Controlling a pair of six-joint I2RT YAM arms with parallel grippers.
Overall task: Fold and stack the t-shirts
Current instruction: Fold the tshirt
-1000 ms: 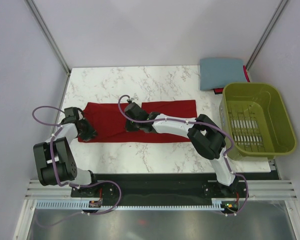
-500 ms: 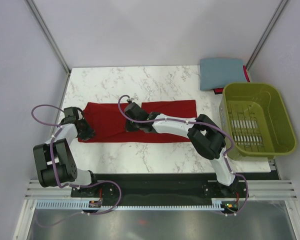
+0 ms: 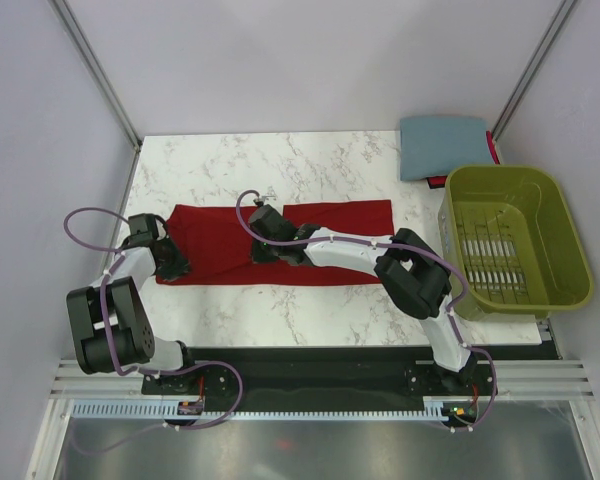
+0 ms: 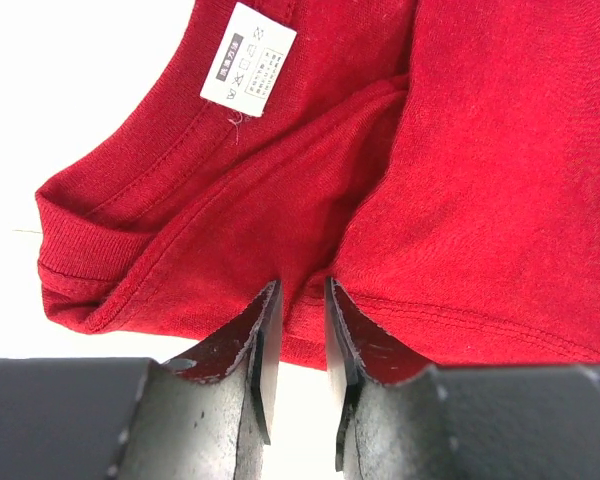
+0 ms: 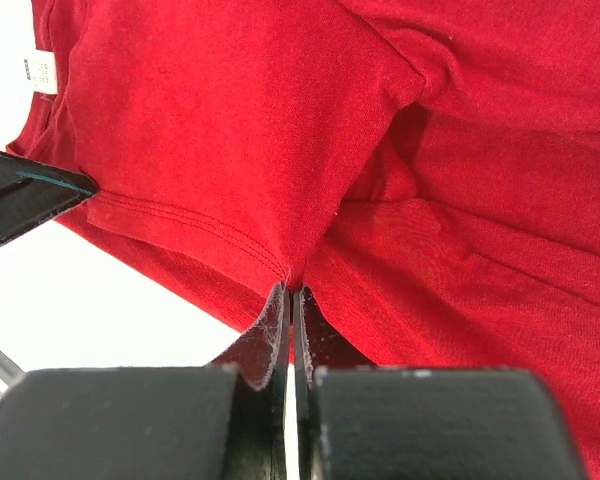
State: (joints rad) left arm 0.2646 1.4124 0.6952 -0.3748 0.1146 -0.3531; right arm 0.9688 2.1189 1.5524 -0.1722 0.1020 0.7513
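The dark red t-shirt (image 3: 330, 225) lies as a long strip across the middle of the marble table (image 3: 280, 160). My left gripper (image 3: 174, 265) is at its left end, near the collar and the white label (image 4: 248, 60). In the left wrist view, my left gripper (image 4: 302, 292) has its jaws a narrow gap apart, and the shirt's near edge (image 4: 310, 345) lies between the tips. My right gripper (image 3: 263, 247) is at the strip's middle. In the right wrist view, my right gripper (image 5: 291, 292) is shut on a pinched fold of the red cloth (image 5: 230, 130). The slate blue-grey t-shirt (image 3: 442, 146) lies folded at the back right.
The olive-green slatted basket (image 3: 570, 250) stands at the right edge of the table. A bit of red (image 3: 494, 148) shows behind the blue-grey shirt. Bare marble runs behind and in front of the red strip. Metal frame posts stand at the back corners.
My left arm has shifted slightly to the left at the shirt's left end. My right arm and the shirts have not visibly moved.
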